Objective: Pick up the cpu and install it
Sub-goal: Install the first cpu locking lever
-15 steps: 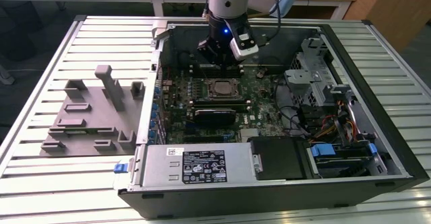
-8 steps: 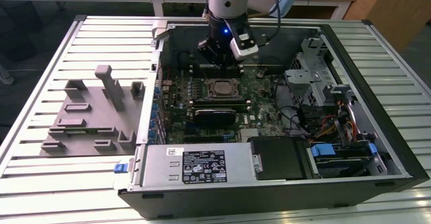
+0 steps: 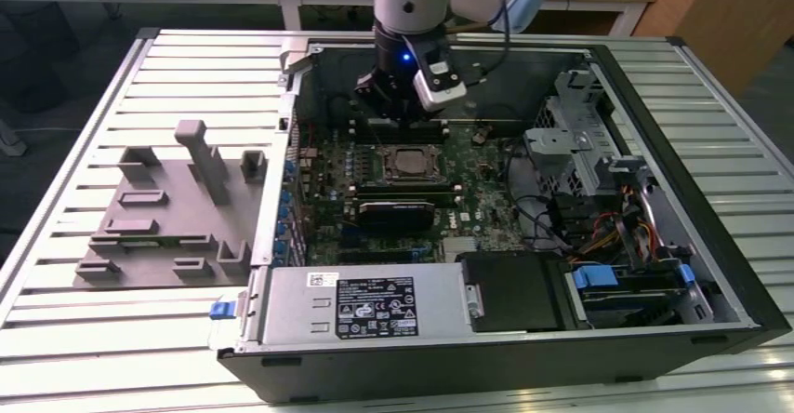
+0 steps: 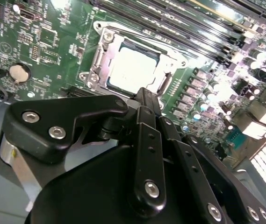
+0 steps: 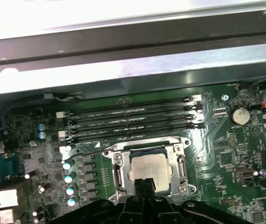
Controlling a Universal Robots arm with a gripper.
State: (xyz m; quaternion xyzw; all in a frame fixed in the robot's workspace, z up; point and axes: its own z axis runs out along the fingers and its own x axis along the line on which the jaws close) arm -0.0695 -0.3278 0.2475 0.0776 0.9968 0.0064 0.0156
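Your gripper [image 5: 144,183] has its fingers pinched together, hovering just over the cpu [image 5: 147,168]. It's sitting in the socket frame [image 5: 116,172], with memory slots [image 5: 133,122] tight along one edge.

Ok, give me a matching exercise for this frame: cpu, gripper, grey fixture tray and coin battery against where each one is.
Things:
1 cpu
2 gripper
3 grey fixture tray
4 coin battery

Places:
A on the slatted table, outside the case
B seated in the socket
C on the motherboard, apart from the socket
D held above the motherboard

Pairs: 1-B; 2-D; 3-A; 4-C
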